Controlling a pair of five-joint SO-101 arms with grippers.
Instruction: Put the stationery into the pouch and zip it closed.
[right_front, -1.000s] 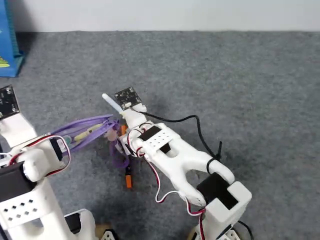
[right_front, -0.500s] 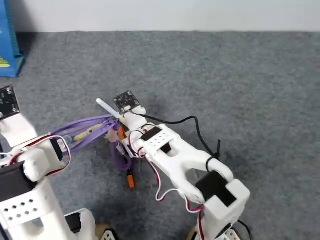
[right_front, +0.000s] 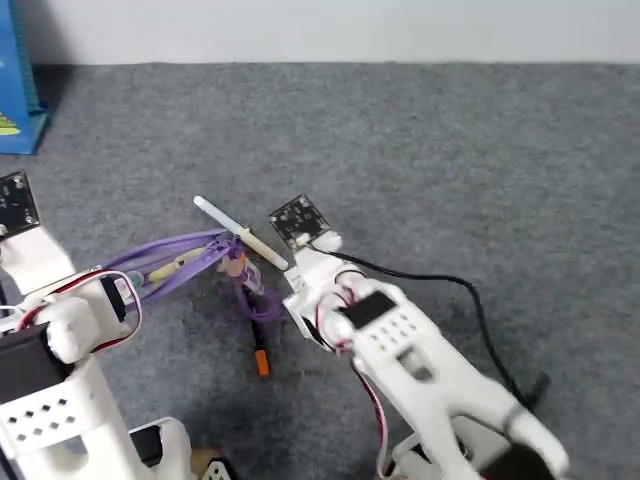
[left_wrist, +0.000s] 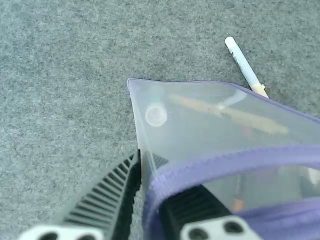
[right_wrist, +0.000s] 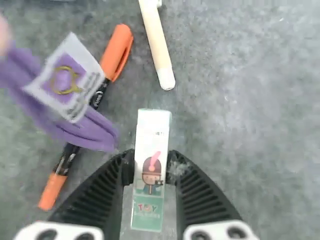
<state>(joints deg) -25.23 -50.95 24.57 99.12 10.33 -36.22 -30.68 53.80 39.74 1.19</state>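
Right tool (right_wrist: 147, 160) is clenched on a small eraser (right_wrist: 152, 132) over the table (right_wrist: 250, 100), just beside the purple strap (right_wrist: 75, 125). Left tool (left_wrist: 145, 172) is clamped on the pouch (left_wrist: 210, 125) at its edge. A pencil-like item (left_wrist: 227, 114) lies inside the pouch. An orange marker (right_wrist: 112, 55) and a cream pen (right_wrist: 156, 42) lie on the table outside it. Progress appears partial: the eraser, marker and pen are not yet loaded, and the zip is not yet closed.

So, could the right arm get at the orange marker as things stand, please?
Probably not yet: the right gripper is shut on the eraser, so its jaws are full, and a purple strap lies across the orange marker at its middle.
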